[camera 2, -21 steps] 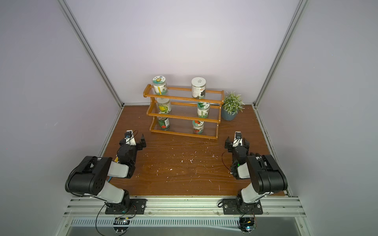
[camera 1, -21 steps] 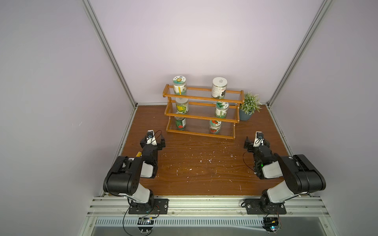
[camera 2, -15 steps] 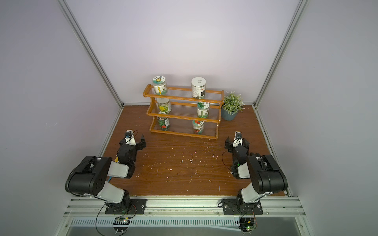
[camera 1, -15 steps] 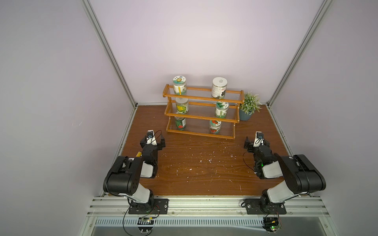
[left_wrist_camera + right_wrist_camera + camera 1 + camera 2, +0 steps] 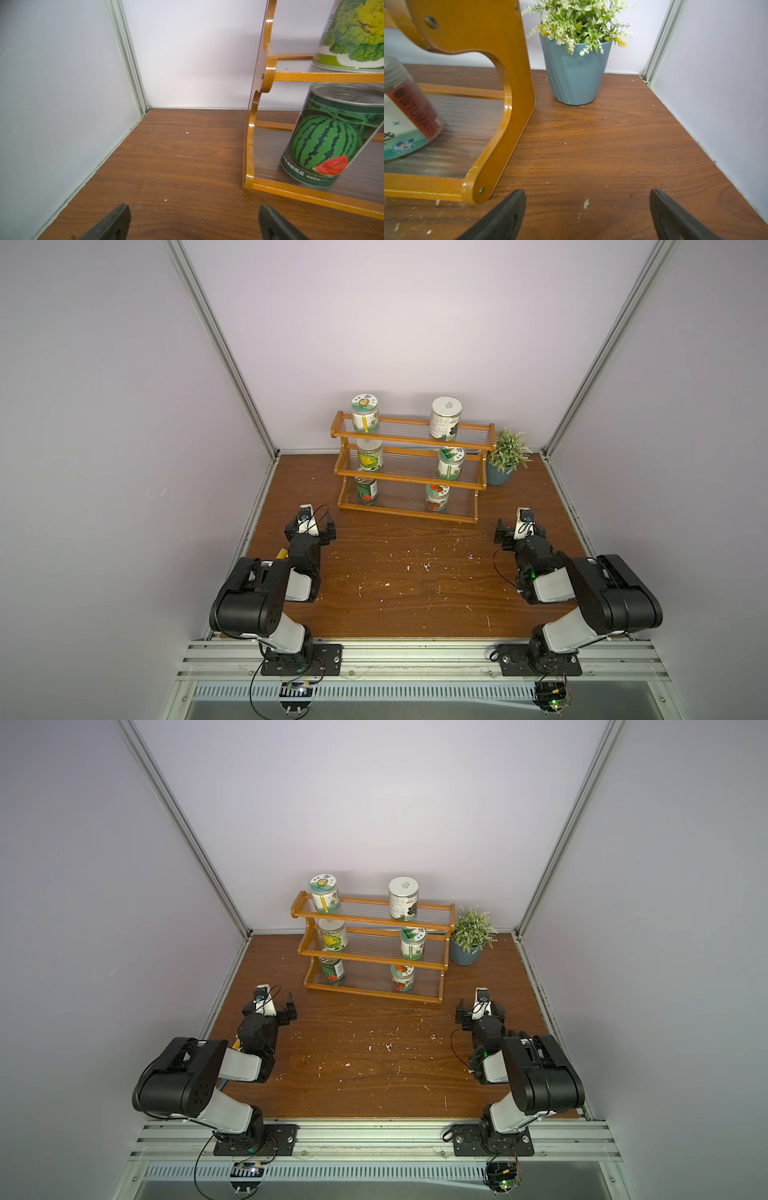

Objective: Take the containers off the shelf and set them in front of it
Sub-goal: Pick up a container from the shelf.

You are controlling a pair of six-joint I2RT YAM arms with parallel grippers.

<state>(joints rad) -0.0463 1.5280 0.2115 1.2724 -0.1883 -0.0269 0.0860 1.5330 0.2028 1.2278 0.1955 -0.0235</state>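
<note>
Wherever you look, it's a plain little booth: pale lilac walls [image 5: 124, 414], aluminium posts [image 5: 224, 348] in the corners, and a brown wood-grain tabletop [image 5: 415, 601] flecked with pale crumbs. Against the back wall stands the shelf [image 5: 409, 438], three stepped tiers with a glossy orange-brown wooden frame, curvy side panels and clear ribbed decks. All six containers [image 5: 370, 454] are up on it, two per tier, all upright. Five are clear round jars [image 5: 365, 413] with plain whitish or green-and-white patterned lids and plant labels. On the bottom tier, at the robot's left end, is a pull-tab metal can [image 5: 320, 141] with a watermelon picture. Just beside the shelf's right end sits a faceted grey-blue pot [image 5: 575, 70] of green sprigs. Now the left gripper [image 5: 193, 209]: jaws spread wide, nothing between them, low over bare wood near the shelf's corner. Right gripper [image 5: 586, 193], same story: wide apart and empty, by the opposite corner.
</note>
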